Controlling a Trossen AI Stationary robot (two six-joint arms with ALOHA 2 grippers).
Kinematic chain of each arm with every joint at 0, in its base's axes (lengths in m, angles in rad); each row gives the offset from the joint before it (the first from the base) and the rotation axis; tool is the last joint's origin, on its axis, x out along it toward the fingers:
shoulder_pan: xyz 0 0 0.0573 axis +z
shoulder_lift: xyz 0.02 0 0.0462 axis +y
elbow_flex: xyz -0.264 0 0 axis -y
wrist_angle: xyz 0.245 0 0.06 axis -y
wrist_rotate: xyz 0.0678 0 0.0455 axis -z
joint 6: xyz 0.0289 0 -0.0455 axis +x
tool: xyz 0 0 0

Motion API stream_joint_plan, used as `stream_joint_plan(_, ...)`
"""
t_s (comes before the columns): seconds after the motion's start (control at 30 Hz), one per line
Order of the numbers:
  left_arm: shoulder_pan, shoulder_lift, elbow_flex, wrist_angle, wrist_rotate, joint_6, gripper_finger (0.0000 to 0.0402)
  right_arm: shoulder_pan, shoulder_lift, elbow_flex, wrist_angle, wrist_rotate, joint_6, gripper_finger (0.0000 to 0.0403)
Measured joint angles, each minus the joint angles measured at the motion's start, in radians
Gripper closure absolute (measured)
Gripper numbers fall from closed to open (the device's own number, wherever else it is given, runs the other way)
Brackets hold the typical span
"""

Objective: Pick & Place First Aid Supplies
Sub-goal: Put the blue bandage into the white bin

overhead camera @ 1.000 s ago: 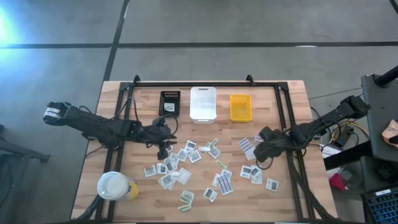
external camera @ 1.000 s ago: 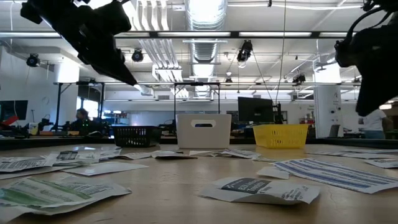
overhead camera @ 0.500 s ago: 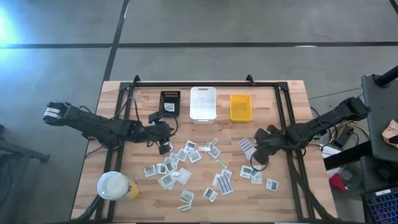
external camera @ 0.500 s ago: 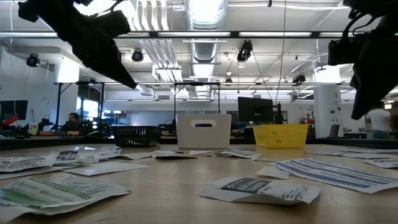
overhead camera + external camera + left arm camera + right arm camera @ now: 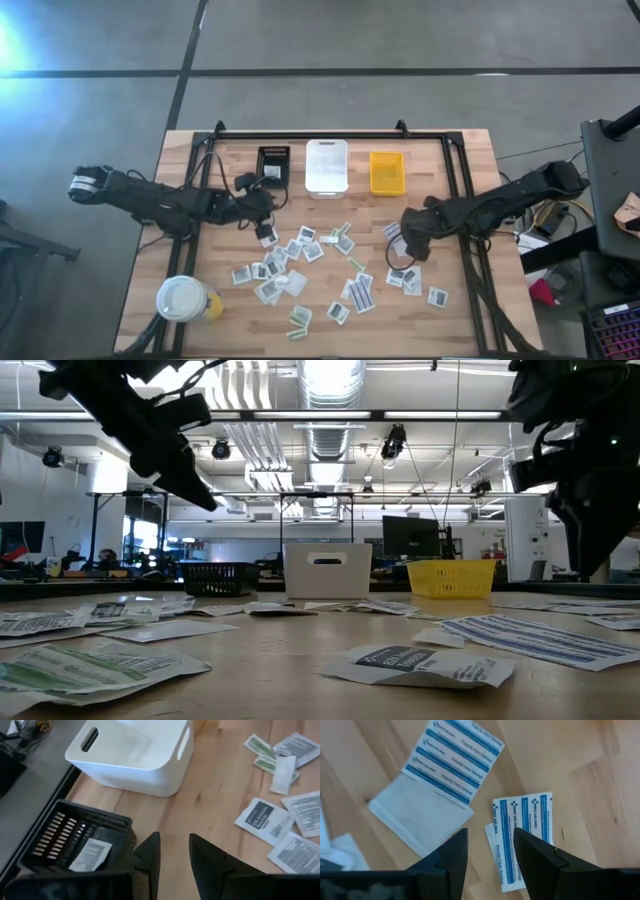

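**Hovering over the scattered packets**

Looking past your right gripper (image 5: 489, 851), you see its jaws spread and empty, a blue-striped packet (image 5: 522, 836) directly beneath them. Your left gripper (image 5: 173, 851) holds nothing between its slightly parted jaws, with the black bin (image 5: 75, 837) just beside them.

A wooden worktable (image 5: 455, 300) framed by black rails stands on a grey concrete floor (image 5: 330, 35) crossed by dark seams. Beyond it, an open workshop stretches under bright ceiling strip lights (image 5: 325, 375), exposed ducts (image 5: 325, 445) and white columns (image 5: 520, 535), with desks and a dark monitor (image 5: 410, 538) along the far side.
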Motion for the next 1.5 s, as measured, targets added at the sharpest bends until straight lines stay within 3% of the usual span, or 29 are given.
stream_joint_plan(0.37, 0.009, 0.000, 0.000, 0.000, -0.020, 0.006, 0.0305, -0.017, 0.140, -0.001, 0.052, 0.008, -0.001, 0.0254)
stream_joint_plan(0.87, 0.014, 0.000, 0.000, 0.000, -0.035, 0.024, 0.0305, -0.205, 0.184, -0.002, 0.100, -0.038, 0.006, 0.0260)
stream_joint_plan(1.5, 0.016, 0.000, 0.000, 0.002, -0.034, 0.020, 0.0305, -0.219, 0.222, -0.007, 0.111, -0.053, 0.021, 0.0357)
